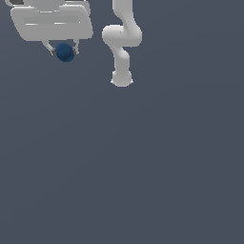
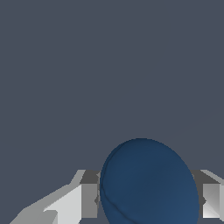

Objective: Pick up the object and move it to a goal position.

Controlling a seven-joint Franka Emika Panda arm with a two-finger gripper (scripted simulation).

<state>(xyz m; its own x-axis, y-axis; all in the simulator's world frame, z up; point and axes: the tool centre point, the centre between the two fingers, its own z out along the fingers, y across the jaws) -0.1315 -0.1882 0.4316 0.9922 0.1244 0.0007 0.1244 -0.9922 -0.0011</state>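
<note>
The small dark blue ball [image 1: 65, 52] sits between the two fingers of my white gripper [image 1: 64, 50] near the top of the exterior view's left side. The gripper is shut on it, with a finger on each side. In the wrist view the ball [image 2: 148, 183] fills the space between the two grey fingers [image 2: 89, 197], which press against its sides. The white hand body above the ball hides the finger bases in the exterior view. No goal mark shows in either view.
The white arm's links and base [image 1: 122, 78] stand at the top middle of the exterior view, to the right of the gripper. A plain dark grey floor [image 1: 143, 167] spreads under everything.
</note>
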